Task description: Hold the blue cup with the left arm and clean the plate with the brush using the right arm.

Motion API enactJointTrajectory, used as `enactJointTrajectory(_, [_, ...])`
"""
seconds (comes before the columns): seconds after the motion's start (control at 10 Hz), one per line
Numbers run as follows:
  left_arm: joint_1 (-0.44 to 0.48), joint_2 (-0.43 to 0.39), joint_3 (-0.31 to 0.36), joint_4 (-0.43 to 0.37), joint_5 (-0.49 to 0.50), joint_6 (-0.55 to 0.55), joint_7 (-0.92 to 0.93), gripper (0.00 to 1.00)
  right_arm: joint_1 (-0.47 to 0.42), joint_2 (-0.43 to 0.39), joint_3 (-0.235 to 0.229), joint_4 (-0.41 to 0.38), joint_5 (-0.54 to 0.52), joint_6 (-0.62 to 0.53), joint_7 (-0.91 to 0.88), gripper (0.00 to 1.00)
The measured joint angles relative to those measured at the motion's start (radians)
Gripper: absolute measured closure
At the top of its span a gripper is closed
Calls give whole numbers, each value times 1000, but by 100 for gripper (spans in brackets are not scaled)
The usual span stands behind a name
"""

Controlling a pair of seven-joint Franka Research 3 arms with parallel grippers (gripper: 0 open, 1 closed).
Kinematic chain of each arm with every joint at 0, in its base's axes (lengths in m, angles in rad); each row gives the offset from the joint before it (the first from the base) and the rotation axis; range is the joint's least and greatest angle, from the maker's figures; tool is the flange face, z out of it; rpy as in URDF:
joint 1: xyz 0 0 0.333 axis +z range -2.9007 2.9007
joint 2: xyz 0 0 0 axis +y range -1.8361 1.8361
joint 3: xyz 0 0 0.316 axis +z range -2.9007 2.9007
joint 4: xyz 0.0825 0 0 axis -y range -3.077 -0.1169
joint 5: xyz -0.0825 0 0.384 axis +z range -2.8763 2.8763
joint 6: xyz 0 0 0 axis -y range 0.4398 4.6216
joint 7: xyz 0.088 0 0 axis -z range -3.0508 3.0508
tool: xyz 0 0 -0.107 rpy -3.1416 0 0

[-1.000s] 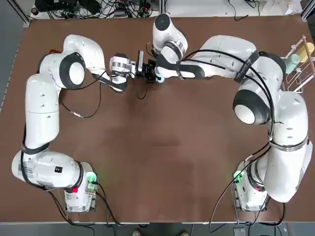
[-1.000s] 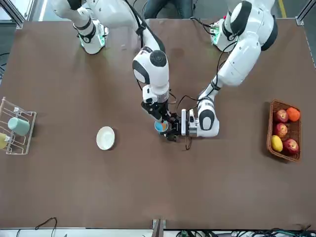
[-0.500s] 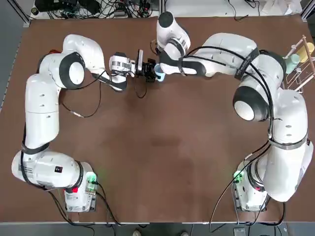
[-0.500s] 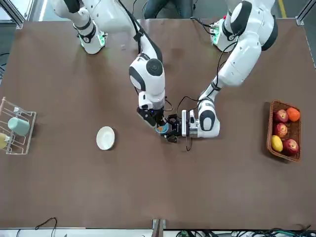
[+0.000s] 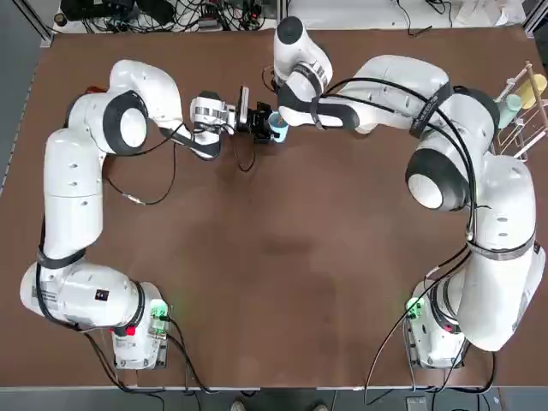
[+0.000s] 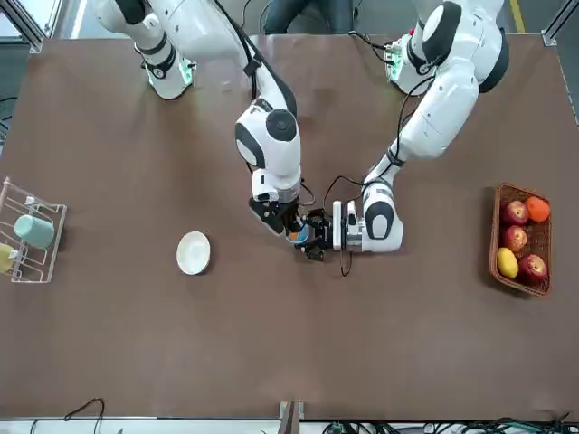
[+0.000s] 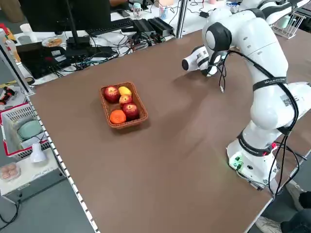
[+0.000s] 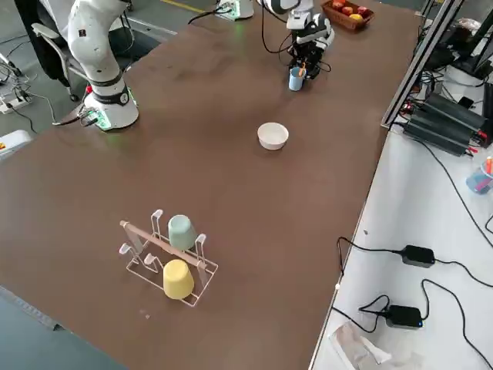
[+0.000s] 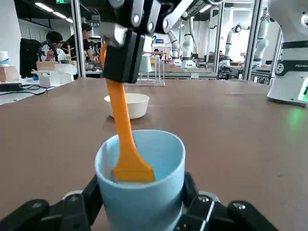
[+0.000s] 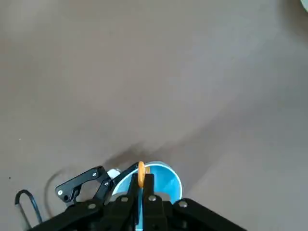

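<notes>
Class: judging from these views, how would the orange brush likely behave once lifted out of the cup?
The brush probably stays stiff: its handle runs straight below the right pincer. It looks thin, so likely light. Its flat tip may catch the blue cup rim.

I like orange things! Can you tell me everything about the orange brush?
The brush is a thin orange stick, plastic by its look, that widens into a flat end. It stands nearly upright, its flat end down inside the blue cup. The right gripper is shut on its upper part. The left gripper is shut on the cup. The plate sits apart, untouched by the brush.
</notes>
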Motion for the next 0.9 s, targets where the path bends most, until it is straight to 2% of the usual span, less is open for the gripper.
enactJointTrajectory(0.7, [-1,0,-1,-5,0,-3,3,32,-6,-143,-1,17,1,-117,-1,96])
enactJointTrajectory(0.9, [-1,0,-1,-5,0,-4,4,32,-38,-182,-1,18,3,-132,-23,96])
